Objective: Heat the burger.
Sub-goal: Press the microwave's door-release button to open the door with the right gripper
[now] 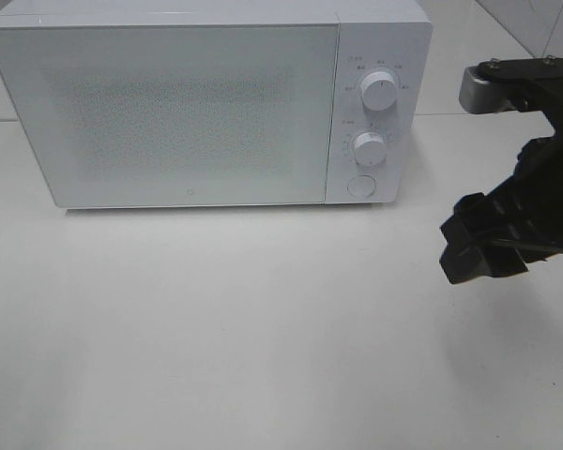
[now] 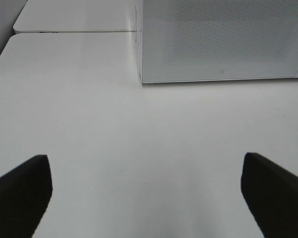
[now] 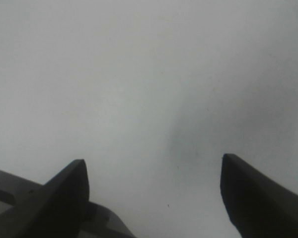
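Nowhere does the burger show, so its look and place cannot be told. The left fingers (image 2: 25,188) are spread wide above the bare white worktop (image 2: 139,124), holding nothing, and the right fingers (image 3: 64,198) are likewise spread and empty. Only the high view shows the white microwave (image 1: 169,112) whole, door closed, with its upper dial (image 1: 379,92) and lower dial (image 1: 368,146) — the left wrist view catches just the lower part of the door.

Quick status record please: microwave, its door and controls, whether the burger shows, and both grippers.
microwave: white, at the back of the table
door: closed
controls: upper dial, lower dial, round button, on the right panel
burger: not in any view
left gripper: open, holding nothing, over the table, facing the microwave's front
right gripper: open, holding nothing, over the table, to the right of the microwave
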You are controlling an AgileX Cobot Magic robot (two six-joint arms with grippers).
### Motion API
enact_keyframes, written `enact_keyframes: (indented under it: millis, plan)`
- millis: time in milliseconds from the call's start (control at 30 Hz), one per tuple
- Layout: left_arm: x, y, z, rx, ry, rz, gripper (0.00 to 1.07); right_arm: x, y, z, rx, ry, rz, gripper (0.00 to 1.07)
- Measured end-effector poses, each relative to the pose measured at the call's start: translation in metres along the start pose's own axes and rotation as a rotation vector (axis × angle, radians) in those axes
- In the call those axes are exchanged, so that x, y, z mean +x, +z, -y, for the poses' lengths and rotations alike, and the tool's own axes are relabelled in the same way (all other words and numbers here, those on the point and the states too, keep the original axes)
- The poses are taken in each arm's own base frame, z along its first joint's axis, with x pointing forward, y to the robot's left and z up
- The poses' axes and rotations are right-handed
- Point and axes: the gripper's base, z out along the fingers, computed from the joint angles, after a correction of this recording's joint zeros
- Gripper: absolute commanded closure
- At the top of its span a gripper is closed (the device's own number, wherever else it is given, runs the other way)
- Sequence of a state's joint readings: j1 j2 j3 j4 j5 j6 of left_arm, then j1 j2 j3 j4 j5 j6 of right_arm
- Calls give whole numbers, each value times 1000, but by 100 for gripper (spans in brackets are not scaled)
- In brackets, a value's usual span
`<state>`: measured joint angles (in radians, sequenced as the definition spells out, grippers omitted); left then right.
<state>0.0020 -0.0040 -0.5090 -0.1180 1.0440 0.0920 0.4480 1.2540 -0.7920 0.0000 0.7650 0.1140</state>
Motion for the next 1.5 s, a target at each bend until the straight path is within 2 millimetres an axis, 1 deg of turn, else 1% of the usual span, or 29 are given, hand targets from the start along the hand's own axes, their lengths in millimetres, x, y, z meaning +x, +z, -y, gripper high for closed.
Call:
enact_keyframes:
  millis: [33,67,200,400,500,533,567,633,667,700,733,800,833,867,900,933,967,1000,1033,1067,1100,1133,1167,1200,1300,1367,1400,1433,1500]
  plan:
    - [0,0,0,0,0,0,9,0,0,0,0,0,0,38]
    - [0,0,0,0,0,0,9,5,-1,1,8,4,-59,38]
    - [0,0,0,0,0,0,9,12,-2,2,17,10,-136,38]
    - [0,0,0,0,0,0,9,14,-3,3,25,9,-165,38]
    - [0,0,0,0,0,0,9,16,-7,3,26,9,-164,38]
    - [0,0,0,0,0,0,9,17,-11,3,26,9,-147,38]
    - [0,0,0,0,0,0,9,17,-11,3,26,9,-147,38]
    - [0,0,0,0,0,0,9,24,-36,5,22,5,-24,38]
    - [0,0,0,0,0,0,9,24,-36,5,22,5,-24,38]
    - [0,0,0,0,0,0,9,26,-44,5,20,4,19,38]
    - [0,0,0,0,0,0,9,26,-44,5,20,4,19,38]
    - [0,0,0,0,0,0,9,38,-73,7,6,3,165,38]
    - [0,0,0,0,0,0,9,38,-73,7,6,3,165,38]
    - [0,0,0,0,0,0,9,43,-78,8,6,2,196,38]
    - [0,0,0,0,0,0,9,54,-82,10,11,-2,231,38]
    - [0,0,0,0,0,0,9,54,-82,10,11,-2,231,38]
    - [0,0,0,0,0,0,9,60,-85,11,14,-4,249,38]
    - [0,0,0,0,0,0,9,73,-86,14,25,-9,273,38]
    - [0,0,0,0,0,0,9,73,-86,14,25,-9,273,38]
    - [0,0,0,0,0,0,9,78,-86,14,27,-9,283,38]
    - [0,0,0,0,0,0,9,90,-86,16,29,-6,303,38]
    - [0,0,0,0,0,0,9,90,-86,16,29,-6,303,38]
    - [0,0,0,0,0,0,9,95,-86,17,28,-2,312,38]
    - [0,0,0,0,0,0,9,106,-86,18,30,-1,335,38]
    - [0,0,0,0,0,0,9,111,-86,19,29,2,346,38]
    - [0,0,0,0,0,0,9,129,-83,21,27,16,357,38]
    - [0,0,0,0,0,0,9,129,-83,21,27,16,357,38]
    - [0,0,0,0,0,0,9,137,-81,22,31,19,359,38]
    - [0,0,0,0,0,0,9,140,-80,23,35,25,363,38]
